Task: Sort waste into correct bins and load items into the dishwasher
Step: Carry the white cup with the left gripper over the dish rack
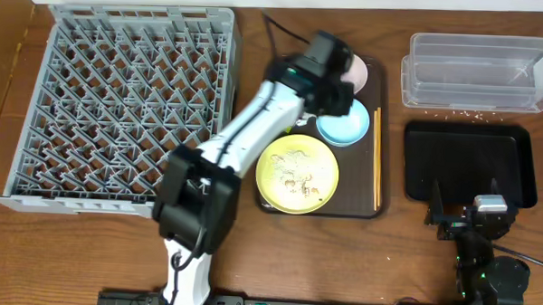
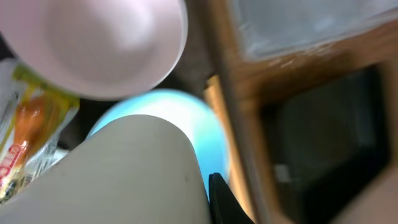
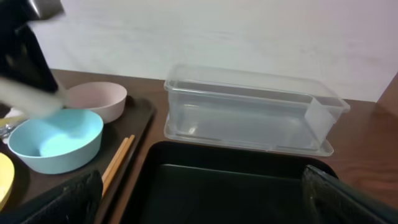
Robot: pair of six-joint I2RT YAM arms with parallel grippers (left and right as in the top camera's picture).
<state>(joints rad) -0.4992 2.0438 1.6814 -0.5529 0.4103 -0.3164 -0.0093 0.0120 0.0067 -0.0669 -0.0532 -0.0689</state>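
Surface (image 1: 250, 260): wood, white wall (image 3: 249, 37) standing behind.
Rack (image 1: 128, 102): sitting left.
Serving tray (image 1: 357, 178): carrying pink bowl (image 3: 96, 99), blue bowl (image 1: 345, 128), plate (image 1: 298, 174), chopsticks (image 1: 376, 161), wrapper (image 2: 25, 137).
Clear tub (image 1: 478, 74): crumbs (image 1: 454, 112) lying beside.
Left claw (image 1: 333, 82): hovering over bowls, grip untellable.
Right claw (image 3: 202, 193): gaping over black tray (image 1: 470, 164).

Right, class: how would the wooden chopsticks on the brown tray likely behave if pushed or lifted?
The chopsticks look thin and stiff, so probably light. Lying side by side, they may roll or split apart when pushed. Flat on the brown tray, they seem awkward to pinch.
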